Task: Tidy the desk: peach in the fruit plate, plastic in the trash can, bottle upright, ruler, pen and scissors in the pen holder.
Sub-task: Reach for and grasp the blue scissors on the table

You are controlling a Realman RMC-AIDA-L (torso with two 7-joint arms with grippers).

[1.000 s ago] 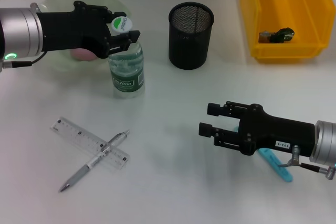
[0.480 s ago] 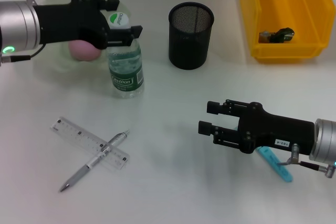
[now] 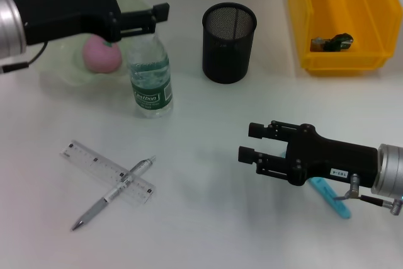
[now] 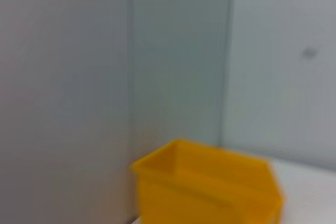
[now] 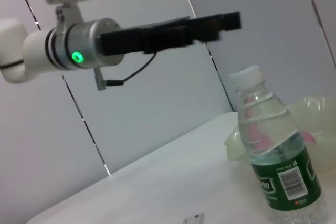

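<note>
Looking over my desk, the yellow plastic trash bin (image 3: 343, 20) already holds scrap; my left gripper (image 3: 137, 1) has lifted clear of the green-labelled clear water bottle (image 3: 150, 75), fingers spread and empty, so the bottle stands upright beside the pale green fruit plate (image 3: 60, 70) holding the pink peach (image 3: 102, 55); my right gripper (image 3: 250, 142) hovers open; clear ruler (image 3: 107, 170) and silver pen (image 3: 113, 192) remain.

A white surface (image 3: 208, 218) fills the head view — evenly lit, faint soft shadows. Behind it, pale grey wall panels (image 5: 157, 103) split by thin dark seams.
</note>
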